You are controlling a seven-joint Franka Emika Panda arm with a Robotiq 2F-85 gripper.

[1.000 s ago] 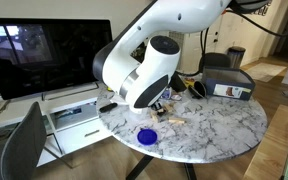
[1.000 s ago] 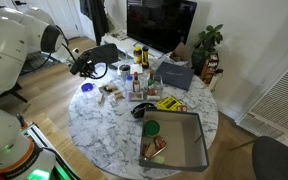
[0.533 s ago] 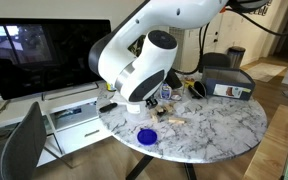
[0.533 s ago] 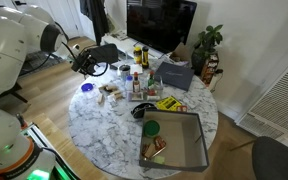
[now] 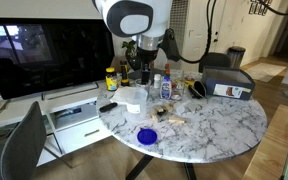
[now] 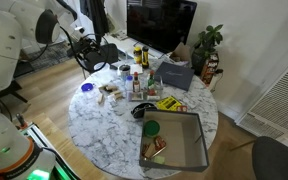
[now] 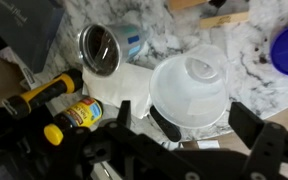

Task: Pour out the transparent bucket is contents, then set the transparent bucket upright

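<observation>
The small round tub of clear, whitish plastic (image 5: 132,97) stands on the white marble table (image 5: 219,125) near its edge, and it seems upright and empty (image 7: 189,88). A few small tan-brown pieces (image 5: 171,118) lie on the marble beside it, not touching it.

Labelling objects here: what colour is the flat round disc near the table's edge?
The disc is blue, clearest in an exterior view.
</observation>
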